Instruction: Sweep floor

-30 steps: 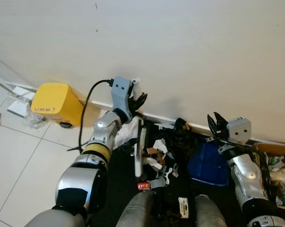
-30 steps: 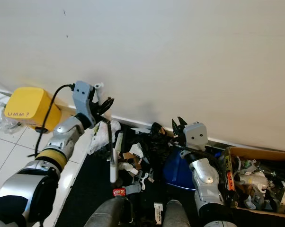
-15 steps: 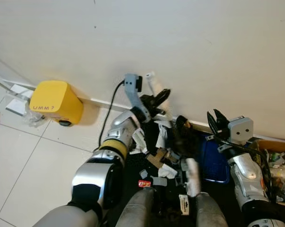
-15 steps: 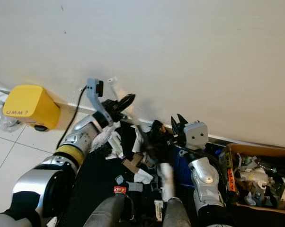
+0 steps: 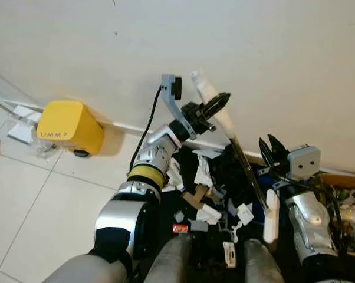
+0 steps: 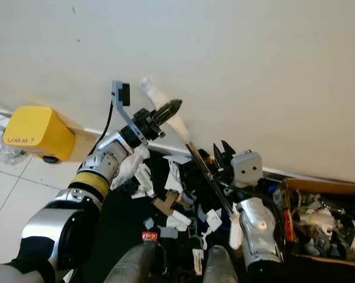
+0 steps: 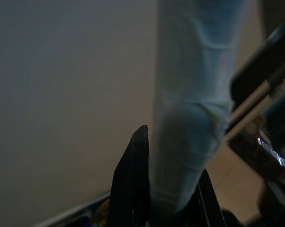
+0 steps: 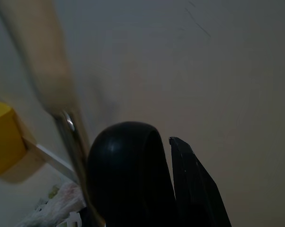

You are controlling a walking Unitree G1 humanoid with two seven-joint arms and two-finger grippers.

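At the bottom of the head views, the robot's two grey legs (image 5: 177, 262) stand among litter (image 5: 204, 200): scraps of white paper, brown card and small dark bits spread over a dark patch of floor in the lower centre of the frame. The pale tile floor (image 5: 30, 200) fills the lower left.

In the lower right, the right tool (image 5: 276, 151) points up toward the wall, its fingers spread apart with nothing between them. Just left of it runs the broom (image 5: 239, 156): a thin dark shaft slanting from upper centre down to the lower right, with a white part at its lower end beside the right forearm. The right wrist view shows the shaft passing close by that tool's fingers (image 8: 194, 184), blurred; whether it touches them I cannot tell. A cardboard box (image 6: 319, 218) full of rubbish sits at the far right edge.

Higher, in the centre of the frame, the left tool (image 5: 216, 107) is raised against the wall and closed on the broom's white-wrapped upper handle. The left wrist view shows the pale handle pressed between the black fingers (image 7: 133, 184).

To the left, a yellow box (image 5: 68, 127) marked "UMM?" rests at the foot of the wall (image 5: 283, 53), well apart from both tools.
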